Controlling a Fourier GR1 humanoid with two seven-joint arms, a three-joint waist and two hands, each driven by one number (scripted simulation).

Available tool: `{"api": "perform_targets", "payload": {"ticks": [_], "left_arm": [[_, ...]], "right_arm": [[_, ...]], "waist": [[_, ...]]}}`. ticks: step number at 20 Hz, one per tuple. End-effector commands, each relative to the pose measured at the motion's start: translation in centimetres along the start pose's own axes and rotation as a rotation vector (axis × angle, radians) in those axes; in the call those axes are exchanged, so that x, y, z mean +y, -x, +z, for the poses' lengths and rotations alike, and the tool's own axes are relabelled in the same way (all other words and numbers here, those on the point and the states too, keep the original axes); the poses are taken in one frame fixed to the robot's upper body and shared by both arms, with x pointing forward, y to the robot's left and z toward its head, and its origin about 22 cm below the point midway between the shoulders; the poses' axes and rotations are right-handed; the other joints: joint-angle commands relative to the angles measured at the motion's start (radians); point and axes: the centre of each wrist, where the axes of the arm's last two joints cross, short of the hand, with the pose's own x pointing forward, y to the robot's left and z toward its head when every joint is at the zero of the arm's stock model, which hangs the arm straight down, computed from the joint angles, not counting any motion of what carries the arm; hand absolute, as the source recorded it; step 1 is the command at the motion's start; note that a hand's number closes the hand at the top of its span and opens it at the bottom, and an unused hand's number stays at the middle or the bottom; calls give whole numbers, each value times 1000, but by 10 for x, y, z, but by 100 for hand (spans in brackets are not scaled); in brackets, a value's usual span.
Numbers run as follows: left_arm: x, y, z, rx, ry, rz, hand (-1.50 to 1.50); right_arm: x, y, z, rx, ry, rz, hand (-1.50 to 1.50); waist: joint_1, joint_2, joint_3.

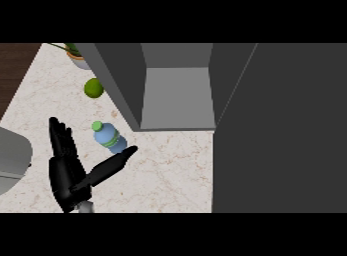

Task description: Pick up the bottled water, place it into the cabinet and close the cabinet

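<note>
Left hand (67, 172) sat at 7 o'clock, fingers straight, thumb spread toward the water bottle (109, 138), holding nothing | bottle stood on marble counter (168, 170), just beside thumb tip | open cabinet (177, 95) at 12 o'clock | lime (93, 88) at 11 o'clock

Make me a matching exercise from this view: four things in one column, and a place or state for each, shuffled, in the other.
Things:
1. bottled water
2. lime
3. cabinet
4. left hand

Places or states:
A. open, door swung to the right
B. on the counter beside the cabinet's left wall, far from the robot
C. open, fingers straight, thumb by the bottle
D. standing on the counter, green cap on

Pairs: 1-D, 2-B, 3-A, 4-C
</note>
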Motion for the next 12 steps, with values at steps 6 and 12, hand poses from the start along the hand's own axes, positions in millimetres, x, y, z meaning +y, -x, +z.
{"api": "perform_targets", "payload": {"ticks": [6,12], "left_arm": [[7,65,-27,32,-65,34,-150],[12,105,-26,18,-104,26,-150]], "right_arm": [[9,-39,19,-45,-7,-10,-150],[12,-36,17,-40,-12,-3,-150]], "waist": [[-12,1,-1],[-1,4,-1]]}}
